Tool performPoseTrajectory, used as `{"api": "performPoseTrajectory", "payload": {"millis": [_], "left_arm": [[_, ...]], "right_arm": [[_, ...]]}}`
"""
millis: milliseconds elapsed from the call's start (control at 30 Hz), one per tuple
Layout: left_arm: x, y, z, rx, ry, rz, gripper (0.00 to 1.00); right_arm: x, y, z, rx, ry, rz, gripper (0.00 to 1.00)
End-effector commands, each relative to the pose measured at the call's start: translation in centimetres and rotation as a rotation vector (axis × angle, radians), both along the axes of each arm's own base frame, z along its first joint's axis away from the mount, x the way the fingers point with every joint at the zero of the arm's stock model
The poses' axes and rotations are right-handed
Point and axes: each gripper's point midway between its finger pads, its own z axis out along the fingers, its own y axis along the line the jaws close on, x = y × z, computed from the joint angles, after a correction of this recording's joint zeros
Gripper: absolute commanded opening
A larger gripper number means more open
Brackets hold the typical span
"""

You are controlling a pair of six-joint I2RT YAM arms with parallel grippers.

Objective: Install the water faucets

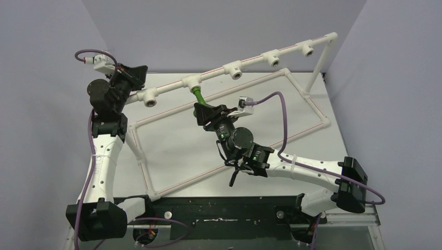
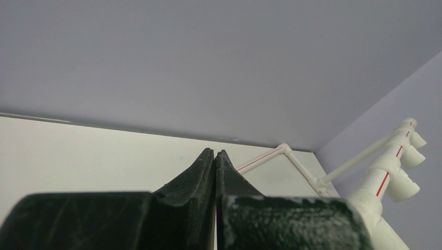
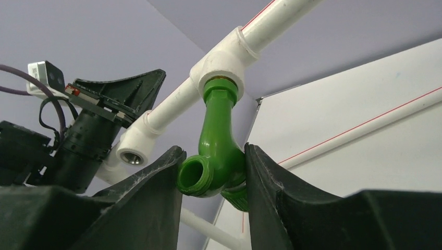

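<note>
Two black, rough-textured fingers of the right gripper pinch the green faucet, one on each side of its bent, glossy plastic body, both touching it. The faucet hangs from the second white tee of the raised pipe rail, counting from the rail's left end. Its collar sits in the tee's side socket, and its round, open spout mouth faces the right wrist camera. Rail and tees are smooth white plastic, and the pipe carries a thin red line along its length. At the rail's left end, the left gripper has its fingers pressed together with nothing between them. Beneath the rail, a rectangular pipe frame lies flat on the pale table. Grey walls stand close behind the rail and at both sides.
</note>
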Motion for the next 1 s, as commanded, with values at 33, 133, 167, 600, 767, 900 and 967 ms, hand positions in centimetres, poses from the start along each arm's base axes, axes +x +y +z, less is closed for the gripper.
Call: {"api": "performPoseTrajectory", "payload": {"millis": [33,133,167,600,767,900,967], "left_arm": [[-1.0,1.3,-18.9,-0.051,0.589,0.039,0.00],[-1.0,1.3,-18.8,-0.051,0.587,0.037,0.00],[-1.0,1.3,-18.8,-0.051,0.586,0.038,0.00],[-1.0,1.3,-18.9,-0.051,0.589,0.039,0.00],[-1.0,1.3,-18.9,-0.051,0.589,0.037,0.00],[-1.0,1.3,-18.9,-0.051,0.590,0.038,0.00],[-1.0,1.3,-18.8,-0.051,0.589,0.038,0.00]], "right_arm": [[0.8,-7.5,8.3,0.571,0.088,-0.158,0.00],[0.9,-7.6,8.5,0.517,0.065,-0.175,0.00],[0.9,-7.6,8.5,0.488,0.060,-0.183,0.00],[0.3,-7.3,10.1,0.091,-0.057,-0.167,0.65],[0.1,-6.7,10.4,-0.029,-0.083,-0.138,0.75],[0.0,-5.6,10.6,-0.132,-0.101,-0.099,0.76],[-0.1,-4.9,10.4,-0.179,-0.098,-0.080,0.76]]}}
